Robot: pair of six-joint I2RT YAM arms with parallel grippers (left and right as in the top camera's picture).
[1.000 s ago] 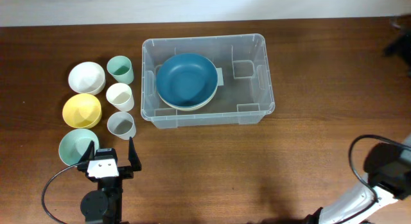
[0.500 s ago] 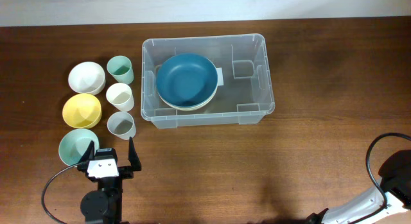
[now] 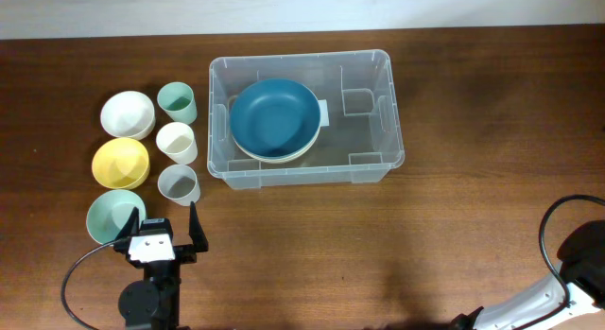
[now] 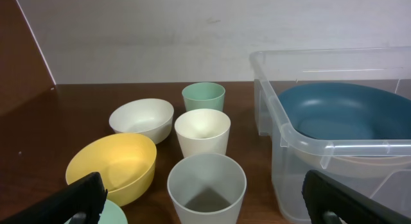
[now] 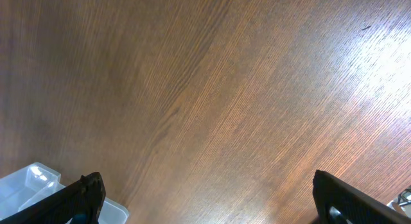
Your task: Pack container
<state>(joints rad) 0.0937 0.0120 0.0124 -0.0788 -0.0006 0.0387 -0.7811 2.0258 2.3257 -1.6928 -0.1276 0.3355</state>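
Observation:
The clear container [image 3: 371, 131] stands at the table's centre back, with a dark blue bowl [image 3: 275, 117] inside, stacked on a pale bowl. My left gripper [image 3: 163, 220] is open near the front left, just before the grey cup [image 3: 178, 184]. In the left wrist view the container's rim [image 4: 302, 137] is at the right and the open gripper [image 4: 207, 205] frames the grey cup [image 4: 207, 185]. My right gripper [image 5: 221, 205] is open over bare wood, with a corner of the container [image 5: 32, 179] at the lower left. Overhead, both arms show.
Left of the container stand a green cup [image 3: 177, 102] and a cream cup [image 3: 177, 142]. Further left are a white bowl [image 3: 128, 113], a yellow bowl [image 3: 121, 163] and a pale green bowl [image 3: 115, 217]. A cable loops beside the left arm.
The right arm has drawn back toward the lower right corner of the overhead view. The left arm and all the objects are where they were.

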